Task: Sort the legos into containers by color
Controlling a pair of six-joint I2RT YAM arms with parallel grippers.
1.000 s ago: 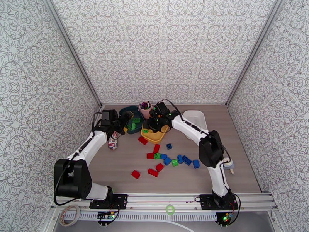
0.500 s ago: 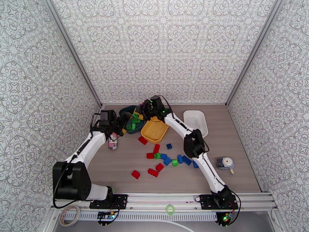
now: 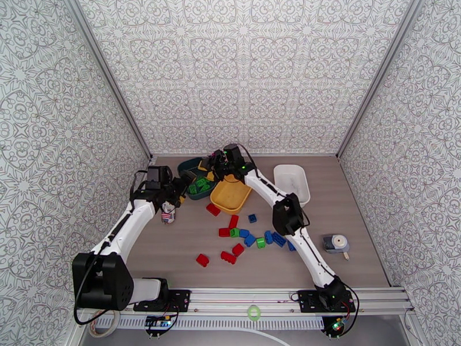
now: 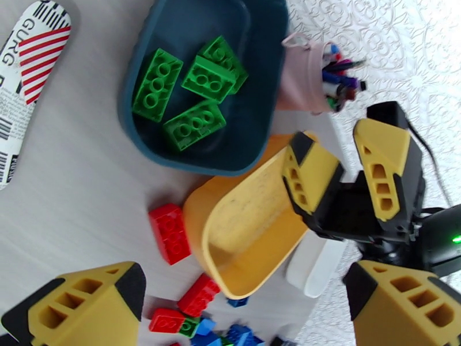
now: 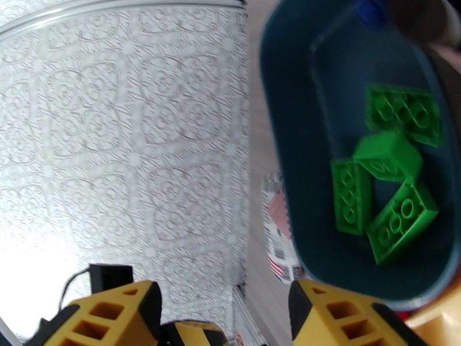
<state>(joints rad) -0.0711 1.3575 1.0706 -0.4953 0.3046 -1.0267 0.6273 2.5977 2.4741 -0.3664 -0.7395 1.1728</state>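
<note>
Left wrist view showed left gripper (image 4: 245, 284) and right gripper (image 4: 337, 142) apart, empty; the right, five o'clock from the pen cup (image 4: 299, 82), might topple it.

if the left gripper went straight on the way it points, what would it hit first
Probably the yellow tray, which lies dead ahead between the fingers of the open left gripper. A red lego sits by its near end, and depth is unclear, so that could come first.
</note>
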